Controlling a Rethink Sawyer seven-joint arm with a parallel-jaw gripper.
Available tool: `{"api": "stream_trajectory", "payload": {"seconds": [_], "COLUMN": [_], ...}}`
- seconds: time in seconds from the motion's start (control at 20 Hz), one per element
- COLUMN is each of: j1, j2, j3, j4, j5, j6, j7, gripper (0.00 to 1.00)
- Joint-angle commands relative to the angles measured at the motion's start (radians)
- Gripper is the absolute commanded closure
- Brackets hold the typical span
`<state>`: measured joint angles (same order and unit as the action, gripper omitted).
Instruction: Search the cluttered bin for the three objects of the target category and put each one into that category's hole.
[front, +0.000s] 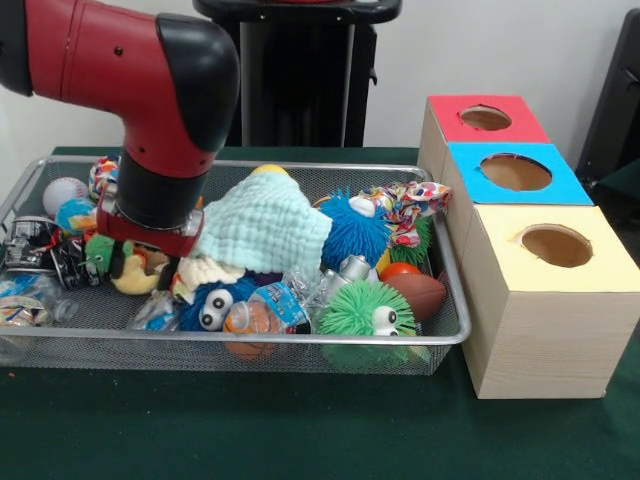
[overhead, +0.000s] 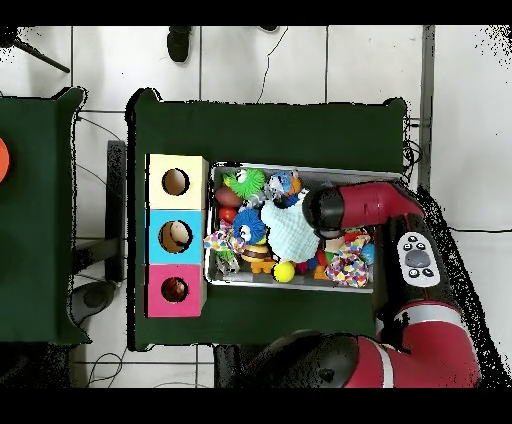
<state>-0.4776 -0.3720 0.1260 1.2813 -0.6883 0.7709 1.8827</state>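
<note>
The red and black arm (front: 150, 90) reached down into the wire basket (front: 455, 330), and its gripper (front: 140, 262) was low among the toys in the basket's left half as the front view showed it. The fingers could be seen below the arm's wrist among the clutter, and they were wide apart.

Taking the basket in the front view as a clock face, a pale green cloth (front: 265, 228) lay near the centre, just beside the wrist at its 3 o'clock side. A blue spiky ball (front: 355, 232) sat toward 2 o'clock, with a patterned fabric toy (front: 410, 205) next to it at the rim. A green spiky ball with eyes (front: 352, 310) was at about 5 o'clock, and a small brown football (front: 418, 293) lay to its right. A blue furry toy with big eyes (front: 215, 305) rested at 6 o'clock, touching a crumpled plastic bottle (front: 285, 300). A white baseball (front: 63, 192) was at 10 o'clock, and a yellow plush (front: 135, 278) lay under the wrist.

To the right of the basket stood three boxes in a row, each with a round hole on top: a red box (front: 455, 125) farthest, a blue box (front: 555, 185) in the middle and a yellow box (front: 600, 270) nearest. In the overhead view the arm (overhead: 365, 207) entered the basket (overhead: 290, 285) from 3 o'clock.
</note>
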Motion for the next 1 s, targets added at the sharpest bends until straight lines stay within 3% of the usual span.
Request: {"api": "stream_trajectory", "payload": {"seconds": [0.05,0.45,0.8,1.0], "j1": [-0.027,-0.069,-0.004,-0.004], "j2": [0.093,0.2,0.212,0.218], "j3": [0.046,0.085,-0.026,-0.039], "j4": [-0.025,-0.099,-0.128,-0.131], "j5": [0.043,0.022,0.04,0.077], "j6": [0.175,0.091,0.221,0.294], "j7": [-0.142,-0.169,-0.002,0.001], "gripper": [0.0,0.0,0.0,0.0]}}
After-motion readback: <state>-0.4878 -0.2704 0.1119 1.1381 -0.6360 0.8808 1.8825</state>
